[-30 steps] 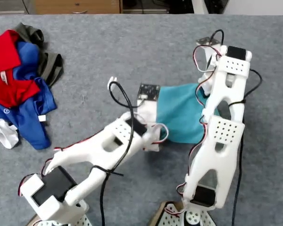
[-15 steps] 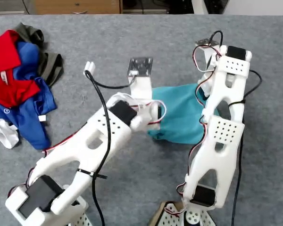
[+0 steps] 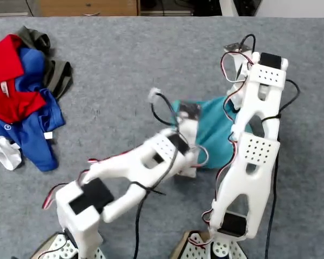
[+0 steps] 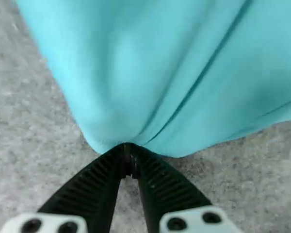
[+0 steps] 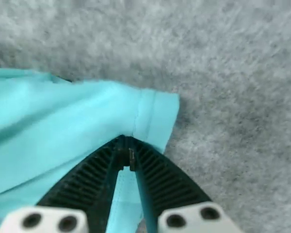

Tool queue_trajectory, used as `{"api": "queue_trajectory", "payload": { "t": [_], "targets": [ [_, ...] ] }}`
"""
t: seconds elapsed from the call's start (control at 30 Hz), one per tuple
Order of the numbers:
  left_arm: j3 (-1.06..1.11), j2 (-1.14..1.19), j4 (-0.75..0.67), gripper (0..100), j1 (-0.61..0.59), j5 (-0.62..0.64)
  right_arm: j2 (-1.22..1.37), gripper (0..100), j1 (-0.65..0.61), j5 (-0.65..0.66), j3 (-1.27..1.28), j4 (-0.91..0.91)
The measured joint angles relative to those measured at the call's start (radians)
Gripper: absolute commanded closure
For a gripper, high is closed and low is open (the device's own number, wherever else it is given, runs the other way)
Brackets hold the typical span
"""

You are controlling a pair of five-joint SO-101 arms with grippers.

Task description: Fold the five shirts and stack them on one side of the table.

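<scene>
Right now my left gripper (image 4: pixel 127 162) is clamped on a bunched edge of the teal shirt (image 3: pixel 213 132) and my right gripper (image 5: pixel 129 158) on its hemmed corner, so the cloth lies on the table (image 3: pixel 124 65) lengthwise between them.

No legible text anywhere. Candidates, all too small to read: small white tag (image 3: pixel 5 88) on the red shirt (image 3: pixel 8 59) in the pile at the table's far left; round pale mark (image 3: pixel 7 128) on the blue shirt (image 3: pixel 35 121) (logo or print, cannot tell which); white label (image 3: pixel 47 135) at that blue shirt's edge, just beside its right side. Teal shirt (image 4: pixel 184 73) shows plain cloth with a stitched hem, no print, in both wrist views.
</scene>
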Motion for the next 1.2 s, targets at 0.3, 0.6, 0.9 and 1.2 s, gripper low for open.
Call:
{"api": "queue_trajectory", "payload": {
  "t": [0.3, 0.6, 0.9, 1.2],
  "targets": [
    [-0.015, -0.012, 0.046, 98, -0.052, 0.002, 0.002, 99.4, 0.017, 0.0, -0.044, 0.009],
    [-0.272, -0.112, 0.198, 98, -0.221, 0.002, -0.089, 99.4, 0.018, 0.0, -0.198, 0.052],
    [-0.358, -0.114, 0.21, 98, -0.239, 0.002, -0.427, 99.5, 0.02, 0.0, 0.149, 0.052],
    [-0.37, 0.06, -0.081, 98, -0.267, 0.035, -0.753, 99.5, 0.066, -0.021, 0.756, -0.057]
  ]
}}
